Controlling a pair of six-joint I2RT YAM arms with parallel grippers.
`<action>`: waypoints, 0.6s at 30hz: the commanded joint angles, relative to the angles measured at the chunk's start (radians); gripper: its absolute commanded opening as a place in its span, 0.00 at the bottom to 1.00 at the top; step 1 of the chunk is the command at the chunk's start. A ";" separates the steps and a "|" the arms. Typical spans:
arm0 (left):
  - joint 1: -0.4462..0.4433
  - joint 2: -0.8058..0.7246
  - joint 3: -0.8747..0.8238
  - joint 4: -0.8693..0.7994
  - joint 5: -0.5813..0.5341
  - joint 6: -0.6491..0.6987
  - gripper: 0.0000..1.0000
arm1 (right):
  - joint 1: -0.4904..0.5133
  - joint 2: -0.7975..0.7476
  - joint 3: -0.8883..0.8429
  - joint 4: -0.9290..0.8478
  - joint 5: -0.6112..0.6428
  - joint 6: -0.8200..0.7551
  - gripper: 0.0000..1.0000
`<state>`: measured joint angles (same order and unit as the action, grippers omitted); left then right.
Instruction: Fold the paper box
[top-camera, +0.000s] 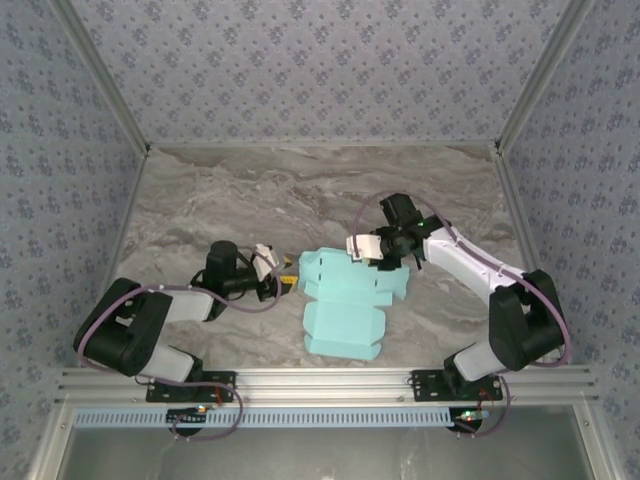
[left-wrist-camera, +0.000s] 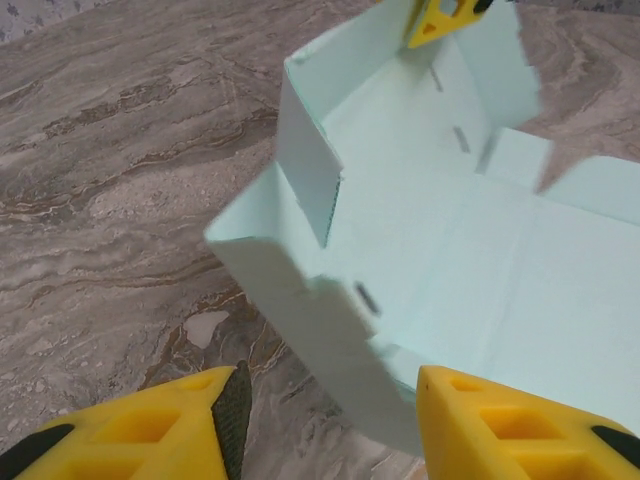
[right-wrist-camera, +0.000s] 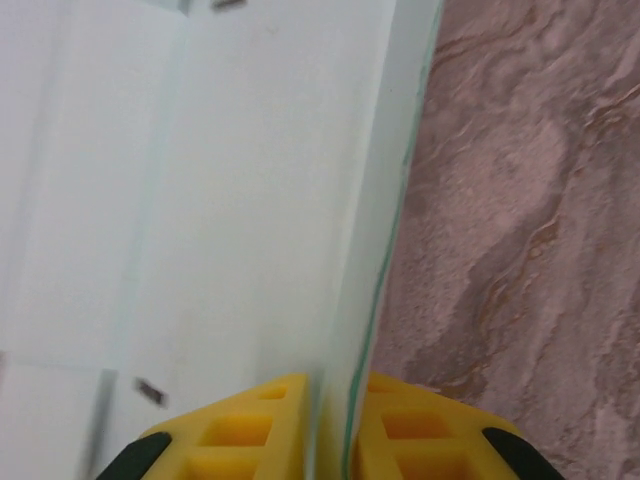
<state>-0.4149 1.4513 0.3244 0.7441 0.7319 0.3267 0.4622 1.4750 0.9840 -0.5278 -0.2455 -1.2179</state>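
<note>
The paper box (top-camera: 345, 315) is a pale aqua die-cut sheet lying partly folded in the middle of the marble table, with some walls raised at its far end. My right gripper (top-camera: 366, 250) is at that far edge. In the right wrist view its yellow fingers (right-wrist-camera: 250, 430) are slightly open on either side of an upright wall of the paper box (right-wrist-camera: 200, 200). My left gripper (top-camera: 284, 283) is at the sheet's left side and open. In the left wrist view a raised side flap of the paper box (left-wrist-camera: 480, 260) reaches down between its spread fingers (left-wrist-camera: 150, 430), close to the right one.
The marble table top (top-camera: 250, 200) stretches bare behind and to both sides of the sheet. Patterned walls enclose it on three sides. An aluminium rail (top-camera: 320, 380) with both arm bases runs along the near edge. The right gripper's yellow fingertip (left-wrist-camera: 440, 20) shows at the box's far wall.
</note>
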 joint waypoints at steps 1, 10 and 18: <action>-0.008 0.027 0.019 0.031 0.009 0.029 0.48 | 0.015 -0.015 -0.032 0.066 0.049 -0.013 0.21; -0.051 -0.012 -0.029 0.081 -0.068 -0.097 0.48 | 0.141 -0.134 -0.183 0.329 0.169 -0.050 0.18; -0.051 -0.018 -0.032 0.073 -0.016 -0.100 0.48 | 0.161 -0.181 -0.359 0.655 0.269 -0.144 0.08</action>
<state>-0.4603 1.4380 0.2993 0.7845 0.6693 0.2359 0.6277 1.3197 0.6559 -0.0284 -0.0212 -1.3029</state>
